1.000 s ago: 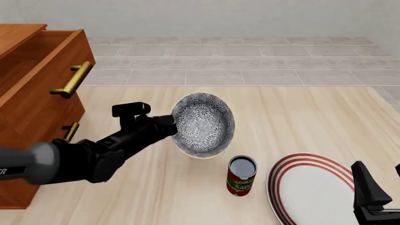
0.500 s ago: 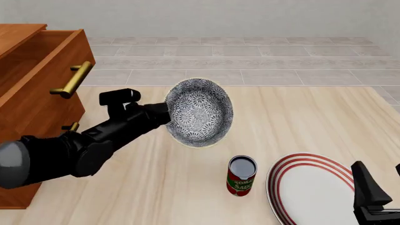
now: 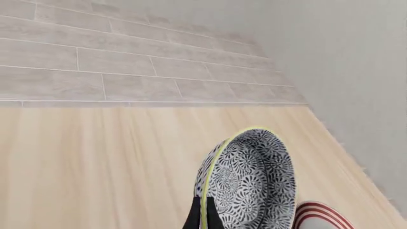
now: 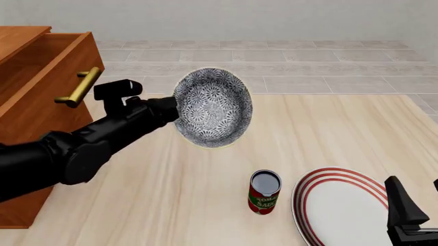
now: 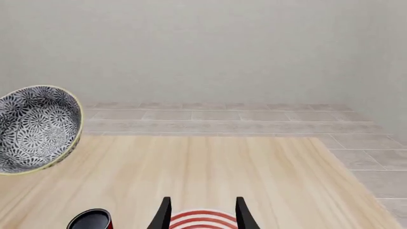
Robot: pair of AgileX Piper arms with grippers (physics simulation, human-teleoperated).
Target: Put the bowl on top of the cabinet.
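The speckled bowl (image 4: 212,107) hangs tilted in the air over the table, its inside facing the front camera. My left gripper (image 4: 175,110) is shut on its left rim. The left wrist view shows the bowl (image 3: 254,183) edge-on between the fingers, and the bowl (image 5: 37,128) also floats above the table in the right wrist view. The reddish-brown cabinet (image 4: 38,107) stands at the far left with its top drawer pulled open and a brass handle (image 4: 80,87) facing the bowl. My right gripper (image 5: 200,212) rests open low at the front right, above the plate.
A tomato sauce can (image 4: 264,191) stands upright on the table in front of the bowl. A white plate with red rings (image 4: 340,206) lies at the front right. The cabinet's open drawer juts toward the table. Grey tiled floor lies beyond the table's far edge.
The left arm has lifted the bowl higher and a little leftward toward the cabinet. The right arm has not moved.
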